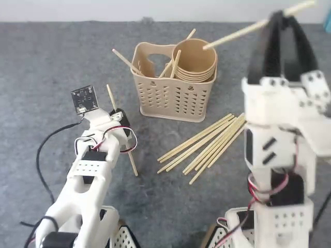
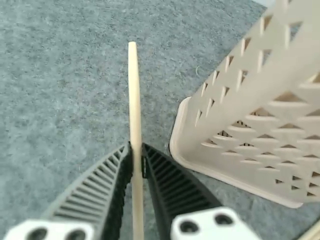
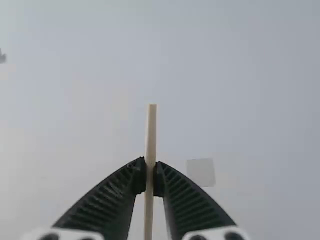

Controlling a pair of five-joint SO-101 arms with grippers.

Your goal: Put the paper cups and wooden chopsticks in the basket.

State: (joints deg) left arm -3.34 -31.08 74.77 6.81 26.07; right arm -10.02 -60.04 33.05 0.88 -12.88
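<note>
Grey fibrous table cover [image 1: 51, 67]; pale wall [image 1: 103, 9] behind. Left gripper [image 2: 136, 149]: low over the cover, jaws clamped narrow on a tilted wooden chopstick [image 2: 133, 90]. Just right of it: beige perforated basket [image 1: 170, 95], holding stacked paper cups [image 1: 195, 59] and more sticks [image 1: 124, 60]. Loose chopsticks [image 1: 207, 144] fanned between the grippers. Right gripper [image 3: 150, 167]: raised high, pinching a second chopstick [image 1: 235, 34], tip over the cups.

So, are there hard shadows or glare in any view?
High view: even light, only a faint shadow at the basket, no glare. Left wrist view: the left chopstick casts no clear shadow. Right wrist view: the right chopstick stands before a plain pale background, no shadows.
</note>
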